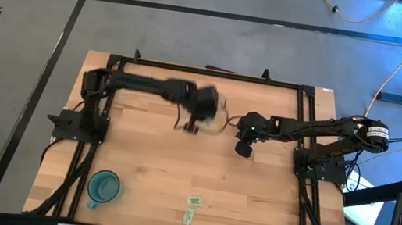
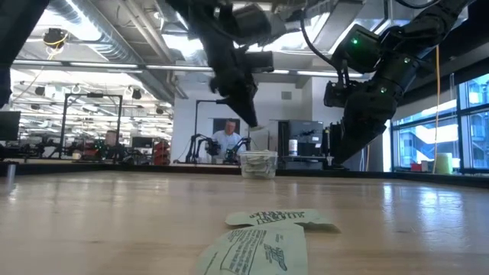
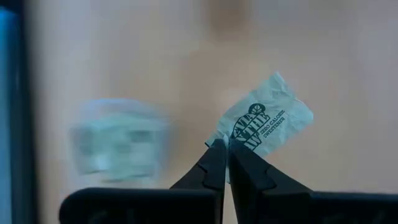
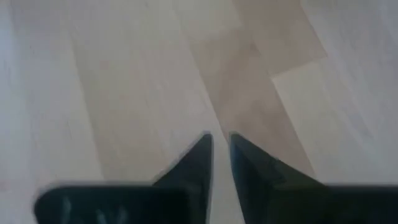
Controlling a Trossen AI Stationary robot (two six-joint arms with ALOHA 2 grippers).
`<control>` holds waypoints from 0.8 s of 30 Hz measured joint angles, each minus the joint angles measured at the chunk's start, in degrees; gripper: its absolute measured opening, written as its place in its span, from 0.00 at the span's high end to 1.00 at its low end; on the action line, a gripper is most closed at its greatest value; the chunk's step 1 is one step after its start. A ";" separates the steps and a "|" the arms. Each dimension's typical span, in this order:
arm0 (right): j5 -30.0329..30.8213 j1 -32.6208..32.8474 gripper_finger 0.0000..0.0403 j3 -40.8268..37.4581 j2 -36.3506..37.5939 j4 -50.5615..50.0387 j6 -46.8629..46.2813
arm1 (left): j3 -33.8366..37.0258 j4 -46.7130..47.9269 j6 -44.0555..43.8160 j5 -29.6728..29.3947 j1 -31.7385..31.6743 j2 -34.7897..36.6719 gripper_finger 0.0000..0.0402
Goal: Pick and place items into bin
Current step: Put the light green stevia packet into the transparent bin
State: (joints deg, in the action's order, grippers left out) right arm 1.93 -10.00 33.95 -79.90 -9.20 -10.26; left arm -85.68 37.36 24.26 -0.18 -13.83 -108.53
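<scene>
My left gripper (image 3: 222, 146) is shut on a pale green packet (image 3: 267, 118), one of the items, above the table's middle (image 1: 191, 127). It hangs just beside the bin (image 1: 220, 119), a small clear container that stands on the wood (image 2: 258, 163) and shows blurred in the left wrist view (image 3: 118, 143). Two more green packets (image 1: 194, 201) (image 1: 188, 218) lie flat near the table's front edge (image 2: 279, 219) (image 2: 252, 252). My right gripper (image 4: 219, 140) hovers right of the bin (image 1: 243, 148), narrowly open with nothing between its fingers. My left gripper pinches the packet by one corner (image 3: 231, 135) between its two fingertips. The fingers slant down from the table's left. The packet sticks out beyond the tips, lifted clear of the wood.
A teal cup (image 1: 104, 187) stands at the front left. A black frame (image 1: 206, 72) runs around the wooden tabletop. Bare wood lies between the bin and the front packets. A person sits far off in the room behind the table (image 2: 227, 137).
</scene>
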 joint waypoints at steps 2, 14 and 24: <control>0.00 0.00 0.85 0.00 0.00 -0.01 0.12 | -0.04 -3.75 0.39 -0.29 -3.61 -0.47 0.98; 0.00 0.00 0.85 0.00 0.00 0.14 1.58 | -0.03 -10.49 4.01 1.43 -12.22 -6.86 0.98; 0.02 0.00 0.85 0.00 0.00 0.23 1.67 | -0.07 -11.04 4.58 -3.75 -12.17 -7.76 0.90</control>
State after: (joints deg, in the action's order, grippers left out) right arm 1.96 -10.00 33.95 -79.90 -8.97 -8.60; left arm -85.76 26.32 28.84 -3.92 -26.00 -116.29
